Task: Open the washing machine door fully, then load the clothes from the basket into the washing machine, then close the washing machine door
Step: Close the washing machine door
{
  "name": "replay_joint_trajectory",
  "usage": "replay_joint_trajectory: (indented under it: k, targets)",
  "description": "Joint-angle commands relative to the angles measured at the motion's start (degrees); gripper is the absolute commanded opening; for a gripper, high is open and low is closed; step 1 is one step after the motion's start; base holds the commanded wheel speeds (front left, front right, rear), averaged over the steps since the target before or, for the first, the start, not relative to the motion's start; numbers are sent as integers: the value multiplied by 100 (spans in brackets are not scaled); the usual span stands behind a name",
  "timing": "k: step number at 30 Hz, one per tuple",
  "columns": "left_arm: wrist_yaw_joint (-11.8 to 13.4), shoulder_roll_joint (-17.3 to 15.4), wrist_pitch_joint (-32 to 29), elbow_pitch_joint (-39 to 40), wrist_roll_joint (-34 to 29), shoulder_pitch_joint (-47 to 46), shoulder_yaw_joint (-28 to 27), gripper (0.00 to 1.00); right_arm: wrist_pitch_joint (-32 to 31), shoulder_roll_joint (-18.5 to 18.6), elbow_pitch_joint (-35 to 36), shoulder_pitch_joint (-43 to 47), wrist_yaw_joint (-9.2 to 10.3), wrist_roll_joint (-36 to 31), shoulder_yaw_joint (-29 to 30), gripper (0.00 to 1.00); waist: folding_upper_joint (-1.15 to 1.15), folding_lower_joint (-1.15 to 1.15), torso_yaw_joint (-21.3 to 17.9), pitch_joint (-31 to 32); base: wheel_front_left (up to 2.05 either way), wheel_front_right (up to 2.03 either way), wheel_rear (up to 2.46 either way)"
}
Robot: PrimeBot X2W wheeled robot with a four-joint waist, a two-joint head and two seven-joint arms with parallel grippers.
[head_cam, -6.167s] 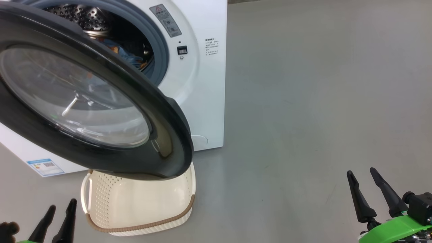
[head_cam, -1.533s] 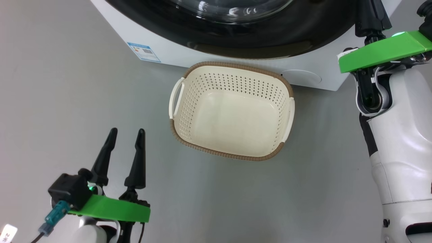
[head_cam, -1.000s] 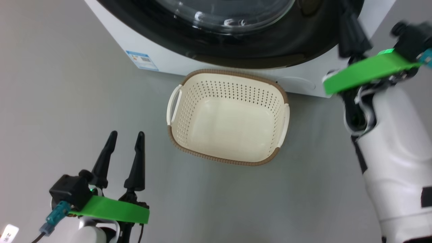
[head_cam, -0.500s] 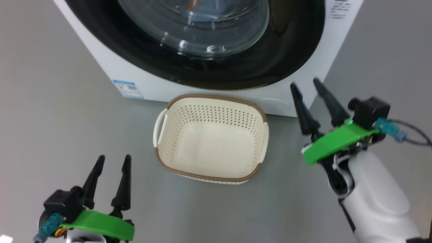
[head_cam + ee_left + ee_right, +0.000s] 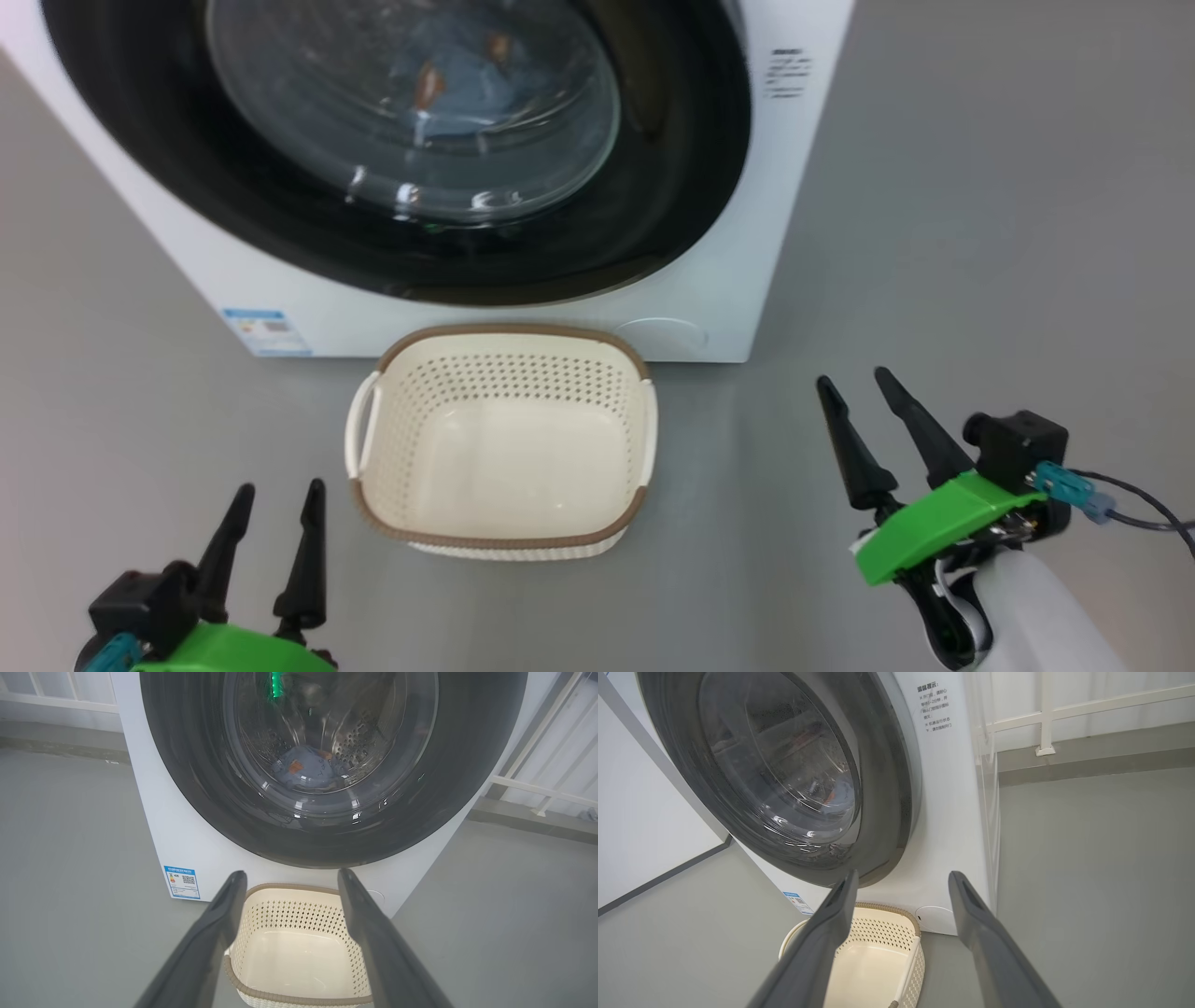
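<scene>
**Black-framed door closed, both pincers spread**

Left pincer (image 5: 280, 488) hangs with jaws parted, gripping nothing. Just ahead and to its right sits the basket (image 5: 509, 330) on the floor (image 5: 934, 233), well left of the right pincer (image 5: 851, 378), likewise spread and free. Beyond both pincers, the washing machine door (image 5: 681, 187) lies flat against the washing machine (image 5: 719, 308). The clothes (image 5: 303, 767) show through its glass.
</scene>
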State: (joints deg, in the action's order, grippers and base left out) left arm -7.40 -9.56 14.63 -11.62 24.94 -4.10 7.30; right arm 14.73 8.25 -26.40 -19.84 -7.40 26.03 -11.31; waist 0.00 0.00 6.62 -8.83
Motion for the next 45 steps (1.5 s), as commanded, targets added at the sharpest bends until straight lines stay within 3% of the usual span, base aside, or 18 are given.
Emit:
replay_joint_trajectory:
  k: [1, 18, 45]
  targets:
    - [-9, -149, 37, 58, -7, -2, -254, 100, 27, 25, 167, 102, -9, 96, -45, 100, 0, 0, -290, 175, 0, 0, 0]
    - [-9, -207, 37, -46, -12, 204, -392, 100, 27, 267, 271, 835, -9, 46, 616, 100, 0, 0, -866, 491, 0, 0, 0]
    - [-9, -218, 37, -45, 46, 338, -495, 100, 27, 247, 412, 1114, -9, -25, 952, 100, 0, 0, -1020, 574, 0, 0, 0]
